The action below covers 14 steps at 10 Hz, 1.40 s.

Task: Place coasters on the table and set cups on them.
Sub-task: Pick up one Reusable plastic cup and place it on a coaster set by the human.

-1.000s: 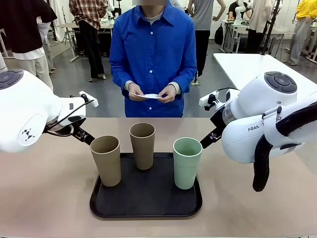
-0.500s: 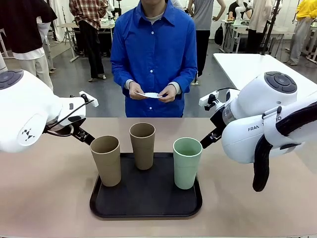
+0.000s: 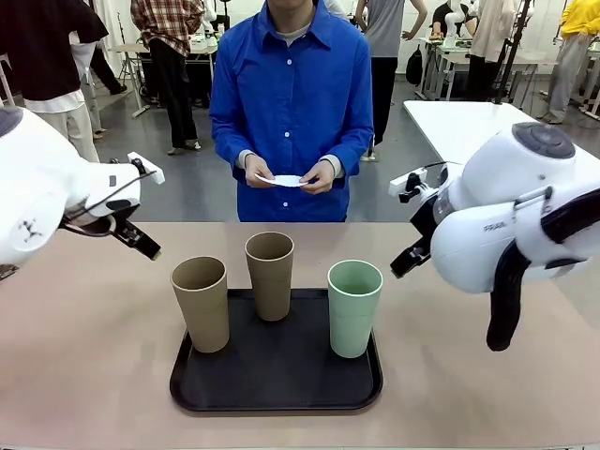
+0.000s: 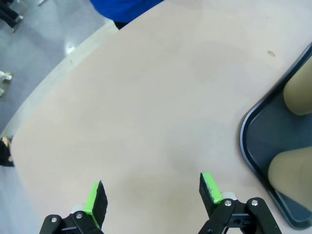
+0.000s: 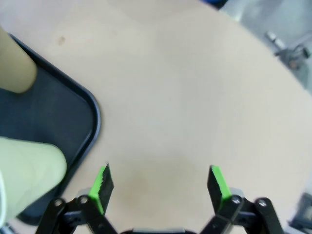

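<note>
Three cups stand upright on a black tray (image 3: 277, 380): a tan cup (image 3: 200, 305) at left, a second tan cup (image 3: 270, 277) behind the middle, and a mint green cup (image 3: 354, 309) at right. Across the beige table (image 3: 84, 366), a person holds white coasters (image 3: 284, 180) flat between both hands at waist height. My left gripper (image 4: 152, 192) hangs open over bare tabletop left of the tray (image 4: 251, 146). Over bare tabletop on the tray's (image 5: 80, 109) right, my right gripper (image 5: 161, 183) is open too, with the mint cup (image 5: 27, 170) at its side.
A white-topped table (image 3: 469, 122) stands beyond the right far corner. Bare tabletop lies on both sides of the tray and between it and the person. Other people stand far back in the room.
Both arms have drawn outward from the tray, the left arm to the left and the right arm to the right and slightly up. The cups and the person's hands have stayed put.
</note>
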Each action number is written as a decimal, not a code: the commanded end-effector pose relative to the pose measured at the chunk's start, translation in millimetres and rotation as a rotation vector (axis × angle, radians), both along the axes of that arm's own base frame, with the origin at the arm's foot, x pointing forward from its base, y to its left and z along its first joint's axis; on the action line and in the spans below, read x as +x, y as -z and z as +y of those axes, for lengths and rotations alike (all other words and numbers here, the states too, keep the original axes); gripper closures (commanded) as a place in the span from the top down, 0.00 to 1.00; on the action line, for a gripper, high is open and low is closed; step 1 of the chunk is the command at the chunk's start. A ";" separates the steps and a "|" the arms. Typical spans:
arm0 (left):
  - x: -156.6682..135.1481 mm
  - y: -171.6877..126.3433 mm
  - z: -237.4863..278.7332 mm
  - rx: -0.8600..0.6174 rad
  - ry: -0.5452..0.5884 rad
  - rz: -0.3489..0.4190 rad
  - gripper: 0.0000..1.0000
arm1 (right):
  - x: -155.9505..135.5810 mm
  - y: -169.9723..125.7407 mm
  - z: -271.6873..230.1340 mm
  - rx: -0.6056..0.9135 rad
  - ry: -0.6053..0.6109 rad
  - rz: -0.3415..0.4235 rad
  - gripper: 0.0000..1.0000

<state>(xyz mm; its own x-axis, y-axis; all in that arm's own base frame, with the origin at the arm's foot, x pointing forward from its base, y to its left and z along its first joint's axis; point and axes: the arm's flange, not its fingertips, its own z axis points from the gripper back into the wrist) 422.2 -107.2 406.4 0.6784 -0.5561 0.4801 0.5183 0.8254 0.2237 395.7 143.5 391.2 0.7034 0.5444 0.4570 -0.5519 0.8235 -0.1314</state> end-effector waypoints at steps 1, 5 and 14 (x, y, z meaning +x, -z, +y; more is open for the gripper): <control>-32.0 -34.5 16.3 -0.063 0.060 0.129 1.00 | -46.4 -45.5 -6.2 -0.068 -0.003 0.141 1.00; -135.4 -80.1 40.0 -0.059 0.067 0.294 1.00 | -177.9 -90.2 9.5 -0.228 0.069 0.305 1.00; -129.7 -112.8 34.9 -0.060 0.083 0.347 1.00 | -188.1 -109.3 7.8 -0.242 0.104 0.328 1.00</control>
<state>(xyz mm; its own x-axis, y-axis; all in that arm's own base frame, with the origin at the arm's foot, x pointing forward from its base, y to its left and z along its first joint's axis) 289.5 -72.3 519.4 0.7639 -0.5941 0.2521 0.6203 0.7837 -0.0327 204.9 147.9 502.4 0.8517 0.5200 0.0642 -0.5050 0.8474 -0.1640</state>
